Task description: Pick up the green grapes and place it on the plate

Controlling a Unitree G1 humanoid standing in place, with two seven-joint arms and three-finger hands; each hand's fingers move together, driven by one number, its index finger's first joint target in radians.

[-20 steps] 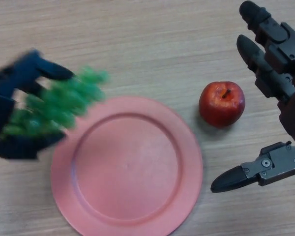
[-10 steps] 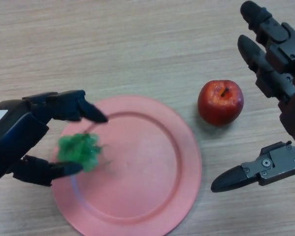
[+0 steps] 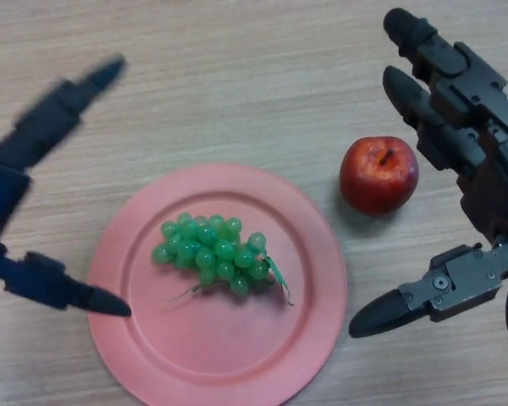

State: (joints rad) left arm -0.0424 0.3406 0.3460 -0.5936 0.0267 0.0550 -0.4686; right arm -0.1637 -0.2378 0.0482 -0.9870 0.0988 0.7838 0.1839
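Observation:
The bunch of green grapes (image 3: 213, 256) lies on the pink plate (image 3: 313, 245), a little left of its middle, with its stem pointing right. My left hand (image 3: 4, 190) is at the left edge, open wide, fingers stretched up and away and thumb near the plate's left rim; it holds nothing and is clear of the grapes. My right hand (image 3: 478, 169) is at the right, open and empty, fingers pointing up-left and thumb pointing left toward the plate's right rim.
A red apple (image 3: 378, 175) sits on the wooden table (image 3: 237, 76) just right of the plate's upper rim, close to my right hand's fingers.
My left hand let go of the grapes, opened wide and pulled back to the left. The grapes dropped onto the plate and lie still. My right hand shifted slightly left.

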